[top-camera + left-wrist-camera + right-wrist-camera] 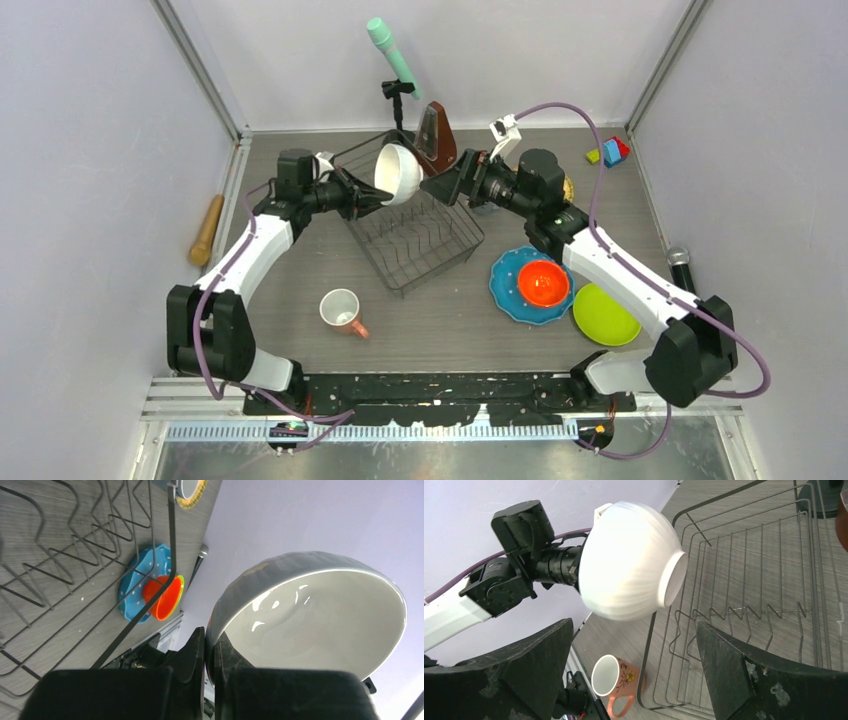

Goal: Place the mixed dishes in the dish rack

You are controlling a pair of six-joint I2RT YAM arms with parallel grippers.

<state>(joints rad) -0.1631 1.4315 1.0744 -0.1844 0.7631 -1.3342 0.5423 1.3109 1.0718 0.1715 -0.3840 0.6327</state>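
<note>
My left gripper [368, 193] is shut on the rim of the white bowl [398, 172] and holds it tilted in the air over the far half of the black wire dish rack [418, 238]. In the left wrist view the fingers [197, 650] pinch the bowl's [320, 615] wall. My right gripper [440, 187] is open and empty, facing the bowl [624, 580] above the rack [749, 590]. The pink mug [343, 311] lies on its side near the rack's front corner. The orange bowl [543, 283] sits on the blue dotted plate [508, 275]. The lime green plate [603, 316] lies beside them.
The brown metronome [437, 140] stands behind the rack. The wooden rolling pin [207, 230] lies at the left wall. A small grey mug on the yellow plate [190, 489] shows past the rack. A microphone [681, 264] and toy blocks [611, 152] lie at the right.
</note>
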